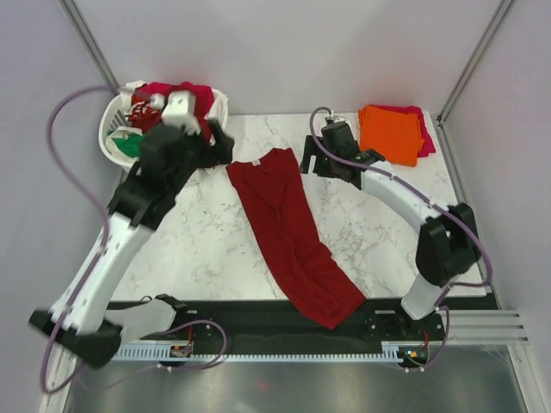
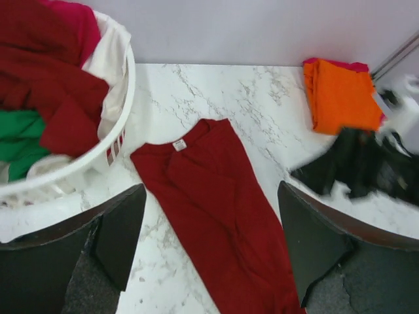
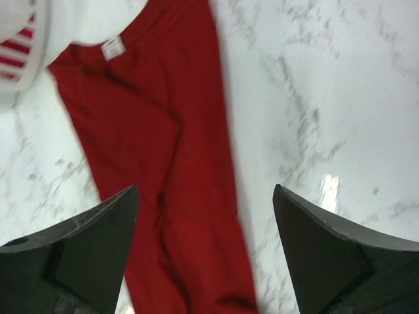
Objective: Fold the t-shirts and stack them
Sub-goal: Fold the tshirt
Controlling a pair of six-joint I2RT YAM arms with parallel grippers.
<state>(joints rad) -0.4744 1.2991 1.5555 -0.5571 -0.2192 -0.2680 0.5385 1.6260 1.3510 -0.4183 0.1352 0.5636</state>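
Note:
A dark red t-shirt (image 1: 291, 234) lies folded lengthwise in a long strip on the marble table, with its collar and tag at the far end. It also shows in the left wrist view (image 2: 216, 216) and the right wrist view (image 3: 170, 163). My left gripper (image 1: 219, 146) is open and empty above the collar end, by the basket; in its own view (image 2: 209, 261) the fingers straddle the strip. My right gripper (image 1: 310, 162) is open and empty just right of the collar, above the strip's right edge (image 3: 206, 255). An orange shirt (image 1: 389, 133) lies folded on a magenta one (image 1: 424, 139) at the far right.
A white lattice basket (image 1: 114, 129) at the far left holds dark red, green (image 2: 19, 140) and white shirts. The strip's lower end hangs over the table's near edge (image 1: 331, 305). The right arm (image 2: 366, 173) appears blurred in the left wrist view.

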